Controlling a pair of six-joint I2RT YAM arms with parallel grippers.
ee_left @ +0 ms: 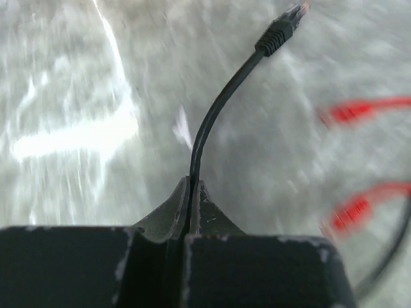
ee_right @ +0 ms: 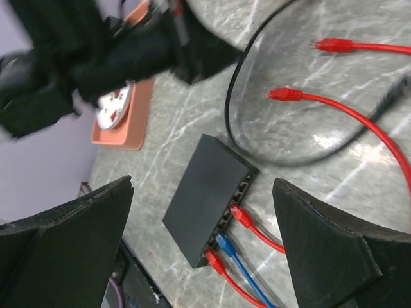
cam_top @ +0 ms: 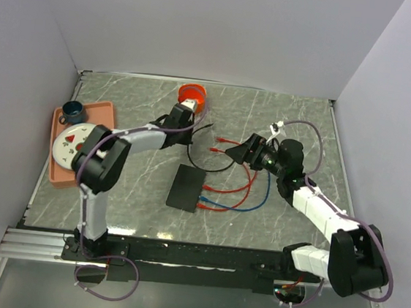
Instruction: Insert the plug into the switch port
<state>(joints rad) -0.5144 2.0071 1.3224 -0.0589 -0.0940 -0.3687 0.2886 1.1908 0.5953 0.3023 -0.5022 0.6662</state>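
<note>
The black switch box (cam_top: 186, 187) lies flat on the marble table, its port edge (ee_right: 236, 200) facing right. Two red plugs and a blue plug (ee_right: 223, 244) sit in ports, and the ports at the far end look empty. My left gripper (cam_top: 193, 132) is shut on a black cable (ee_left: 212, 115) a short way behind its plug (ee_left: 282, 29), held above the table behind the switch. My right gripper (cam_top: 236, 152) is open and empty, to the right of the switch and above it. In the right wrist view the box shows between its spread fingers (ee_right: 77, 244).
Two loose red plugs (ee_right: 331, 45) (ee_right: 286, 94) lie right of the black cable's loop. An orange cup (cam_top: 192, 94) stands at the back just behind the left wrist. A salmon tray (cam_top: 56, 171) with a plate and a dark cup is at the left.
</note>
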